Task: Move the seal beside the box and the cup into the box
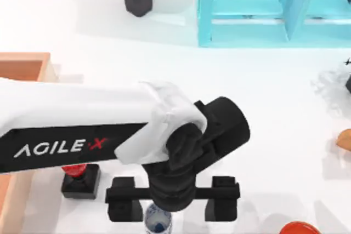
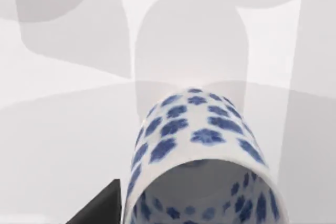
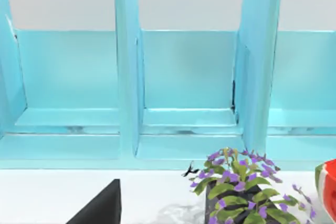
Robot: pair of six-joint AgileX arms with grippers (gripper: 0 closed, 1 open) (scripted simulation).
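Cup [image 1: 158,221] upright, mouth up, beneath left pincer [image 1: 173,207]

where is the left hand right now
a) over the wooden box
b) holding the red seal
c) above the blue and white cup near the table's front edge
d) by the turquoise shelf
c: in the top view the left hand hangs over the cup, fingers spread to either side, with the seal standing apart to its left.
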